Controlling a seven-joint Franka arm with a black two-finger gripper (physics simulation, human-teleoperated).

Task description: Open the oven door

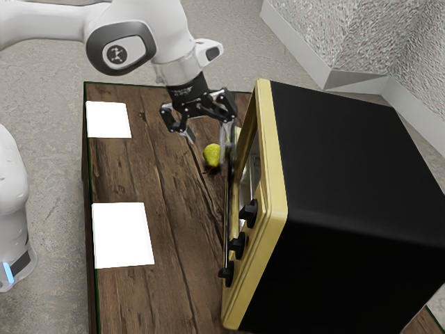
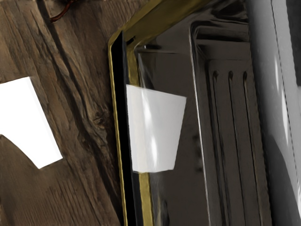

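At the exterior view's left, two white panels (image 1: 123, 235) lie out of the way. Rightward, the gripper (image 1: 207, 149) spans beside the pear (image 1: 212, 154), fingers apart, probably so one can push the oven door (image 1: 233, 167), ajar at the oven's (image 1: 348, 153) left, wider.

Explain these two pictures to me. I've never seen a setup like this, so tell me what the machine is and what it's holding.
The machine is a robot arm ending in a black two-finger gripper. One picture is taken from the arm's side; the other looks out from its hand, towards the oven's ribbed interior. On the wooden table are a black oven with a yellow front and dark knobs, a yellow-green fruit, probably a pear, and two plain white squares. The fingers stand apart, apparently holding nothing, beside the oven's door, which seems ajar.
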